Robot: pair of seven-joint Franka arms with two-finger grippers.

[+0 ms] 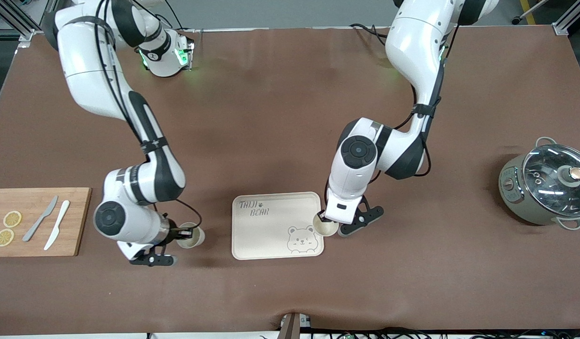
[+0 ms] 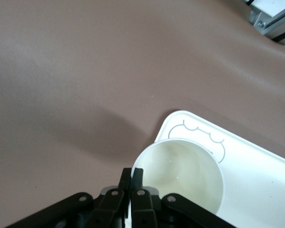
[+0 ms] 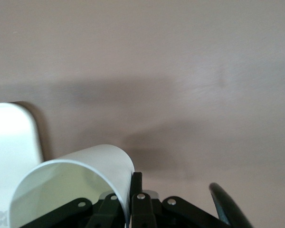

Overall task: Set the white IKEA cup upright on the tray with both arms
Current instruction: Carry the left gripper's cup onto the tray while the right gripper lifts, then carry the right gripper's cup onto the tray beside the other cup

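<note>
The left claw (image 1: 322,219) pinches the rim of a white cup (image 1: 328,228) over the bear-face edge of the tray (image 1: 271,226). The right claw (image 1: 180,232) pinches another cup (image 1: 191,235), beside the tray, toward the cutting board (image 1: 77,221).

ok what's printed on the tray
On the cream tray: grey "TAIJI BEAR" lettering and a cartoon bear face outline, clearest in the front view.
</note>
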